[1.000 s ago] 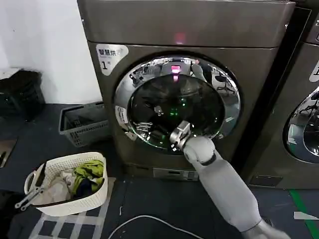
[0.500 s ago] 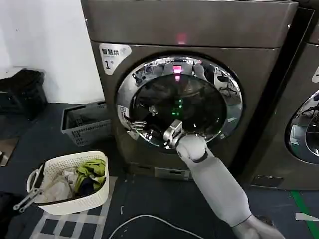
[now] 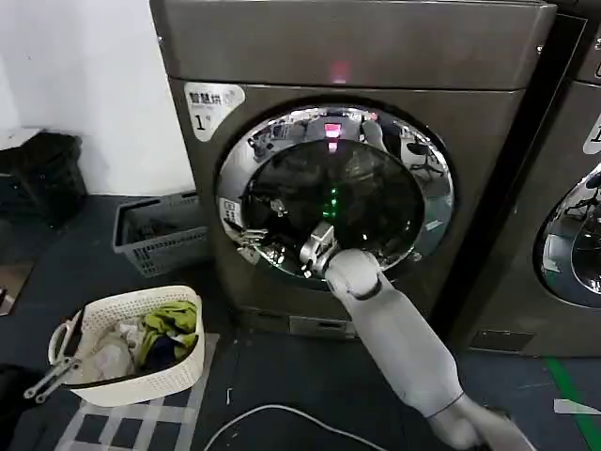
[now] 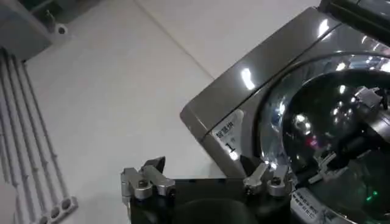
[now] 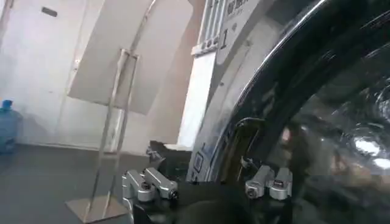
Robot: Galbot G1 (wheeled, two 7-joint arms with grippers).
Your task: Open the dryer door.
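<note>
The dryer is a dark grey-brown front loader with a white "1" sticker and a pink light. Its dryer door, a chrome ring around dark glass, lies flat against the front. My right gripper is at the door's lower left part, close to the glass, its arm rising from the bottom right. In the right wrist view the right gripper is open, with the door's chrome left rim in front of the gap. My left gripper hangs open and empty off to the dryer's left.
A white basket of clothes sits on the floor at the lower left, with a grey crate behind it by the wall. A second grey machine stands on the right. A white cable crosses the dark floor.
My right gripper has slid leftward across the lower part of the door glass, toward the chrome rim's left side. The door looks unmoved.
</note>
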